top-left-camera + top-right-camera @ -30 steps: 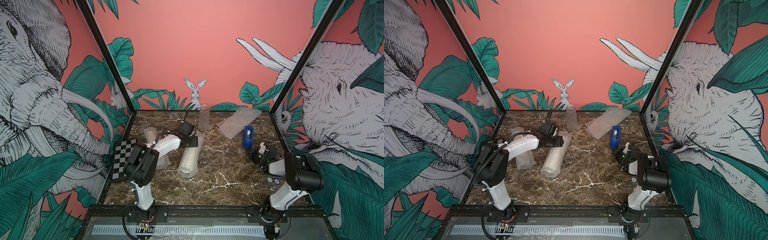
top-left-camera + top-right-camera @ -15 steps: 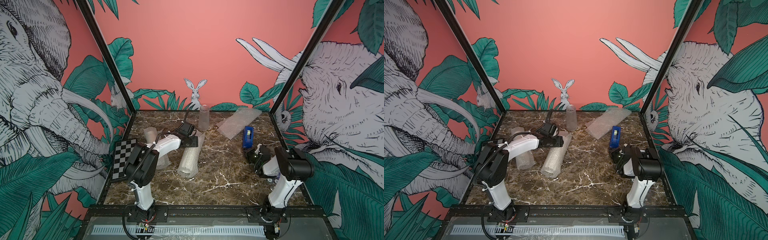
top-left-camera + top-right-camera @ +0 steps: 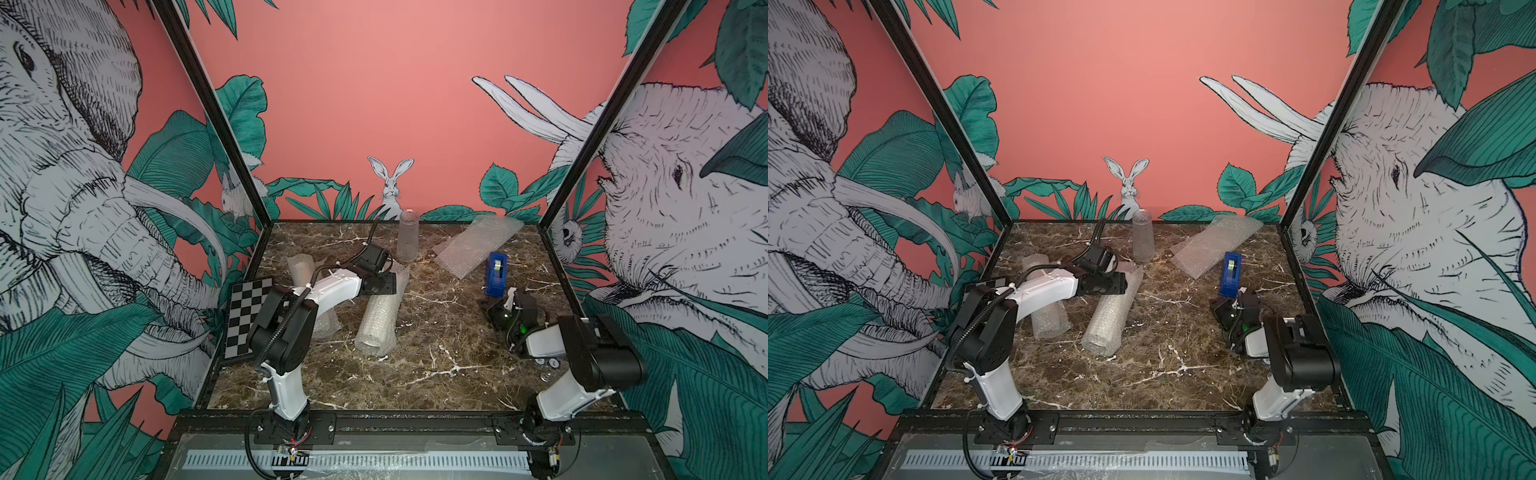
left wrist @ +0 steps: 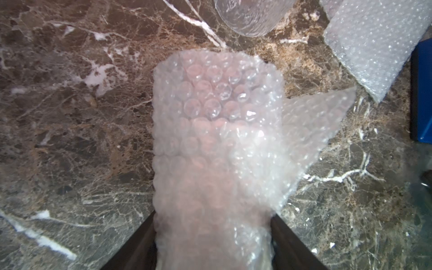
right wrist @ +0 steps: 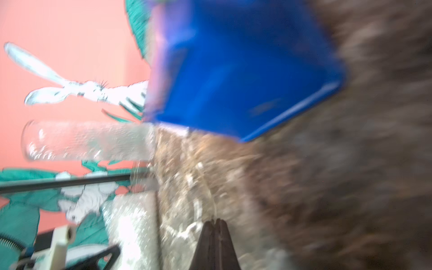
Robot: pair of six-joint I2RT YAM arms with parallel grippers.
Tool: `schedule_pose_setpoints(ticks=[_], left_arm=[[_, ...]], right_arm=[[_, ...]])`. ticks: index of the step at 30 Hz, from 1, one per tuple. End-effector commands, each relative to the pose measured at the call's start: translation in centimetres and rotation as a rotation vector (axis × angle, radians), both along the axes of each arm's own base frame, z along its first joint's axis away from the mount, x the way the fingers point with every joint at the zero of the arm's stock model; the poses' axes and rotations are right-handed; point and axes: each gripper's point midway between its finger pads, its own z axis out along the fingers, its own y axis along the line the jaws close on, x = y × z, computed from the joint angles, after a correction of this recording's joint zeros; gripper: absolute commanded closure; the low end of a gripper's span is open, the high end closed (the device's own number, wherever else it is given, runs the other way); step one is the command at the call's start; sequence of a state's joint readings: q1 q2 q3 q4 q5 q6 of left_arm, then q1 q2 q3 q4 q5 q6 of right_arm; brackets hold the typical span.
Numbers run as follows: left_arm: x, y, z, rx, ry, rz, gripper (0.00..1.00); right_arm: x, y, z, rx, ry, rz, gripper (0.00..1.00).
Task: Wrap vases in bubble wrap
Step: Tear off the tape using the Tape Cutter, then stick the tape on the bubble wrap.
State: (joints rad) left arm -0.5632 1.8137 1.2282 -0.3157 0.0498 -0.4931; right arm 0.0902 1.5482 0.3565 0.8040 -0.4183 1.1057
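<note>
A roll of bubble wrap (image 3: 378,320) (image 3: 1106,320) lies on the marble floor, and the wrap hides what is inside it. My left gripper (image 3: 380,284) (image 4: 214,233) is shut across its far end, one jaw on each side. A loose flap (image 4: 315,128) sticks out sideways. A second wrapped roll (image 3: 301,268) (image 3: 1048,320) lies left of it, partly under my left arm. A clear glass vase (image 3: 407,237) (image 3: 1143,241) (image 5: 81,140) stands upright at the back. My right gripper (image 3: 490,301) (image 5: 216,221) is shut on nothing, just in front of the blue tape dispenser (image 3: 496,274) (image 5: 233,70).
A flat bubble wrap sheet (image 3: 478,245) (image 3: 1217,245) lies at the back right beside the dispenser. A checkerboard card (image 3: 249,316) leans at the left wall. Small round discs (image 3: 546,363) lie under my right forearm. Black frame posts and printed walls close in three sides.
My right arm has shifted and its shut gripper has edged left, closer to the blue dispenser; its wrist view is blurred. The left arm and the roll it holds have not moved.
</note>
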Motion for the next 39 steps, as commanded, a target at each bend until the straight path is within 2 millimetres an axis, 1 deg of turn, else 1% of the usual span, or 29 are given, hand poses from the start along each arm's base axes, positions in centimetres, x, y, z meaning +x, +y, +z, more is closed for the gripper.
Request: schedule_pose_setpoints(ticks=[1,2,3,5,8,11,14,17,20,22,26,34,39], left_arm=[[-3.0,0.6,-2.6,0.051,0.134,-0.038,0.31],[-3.0,0.6,-2.7,0.05,0.135,-0.04,0.31],[-3.0,0.5,-2.7,0.049,0.136,-0.042,0.31],[-3.1,0.3,-2.9,0.05,0.139,-0.049,0.31],[-3.2,-0.1,-2.9,0.045,0.138,-0.064,0.31],[-3.4,-0.5,-2.9,0.04,0.137,-0.083,0.31],[-3.5,-0.8,-2.9,0.031,0.138,-0.1,0.31],[-3.7,-1.0,-2.9,0.024,0.141,-0.116,0.31],[-3.8,-1.2,-2.9,0.016,0.138,-0.129,0.31],[-3.8,-1.4,-2.8,0.009,0.135,-0.137,0.31],[-3.9,-1.7,-2.6,-0.007,0.132,-0.151,0.31],[-4.1,-1.8,-2.6,-0.015,0.133,-0.157,0.31],[-4.2,-1.8,-2.6,-0.016,0.132,-0.154,0.31]], right_arm=[[-1.0,4.0,2.8,-0.098,-0.069,0.225,1.0],[-1.4,5.6,3.7,-0.126,-0.097,0.307,1.0],[-1.8,6.9,4.3,-0.151,-0.117,0.376,1.0],[-2.9,10.1,5.6,-0.195,-0.165,0.536,1.0],[-4.9,14.9,6.9,-0.226,-0.235,0.771,1.0],[-6.9,18.8,6.8,-0.309,-0.263,0.96,1.0],[-8.8,21.7,6.6,-0.38,-0.325,1.11,1.0],[-9.9,23.5,6.4,-0.411,-0.386,1.191,1.0],[-10.7,24.7,7.0,-0.392,-0.442,1.237,1.0],[-10.9,25.3,6.2,-0.386,-0.432,1.265,1.0],[-10.1,25.6,5.3,-0.415,-0.417,1.262,1.0],[-8.9,26.7,6.2,-0.397,-0.442,1.239,1.0],[-8.1,27.0,4.6,-0.403,-0.385,1.232,1.0]])
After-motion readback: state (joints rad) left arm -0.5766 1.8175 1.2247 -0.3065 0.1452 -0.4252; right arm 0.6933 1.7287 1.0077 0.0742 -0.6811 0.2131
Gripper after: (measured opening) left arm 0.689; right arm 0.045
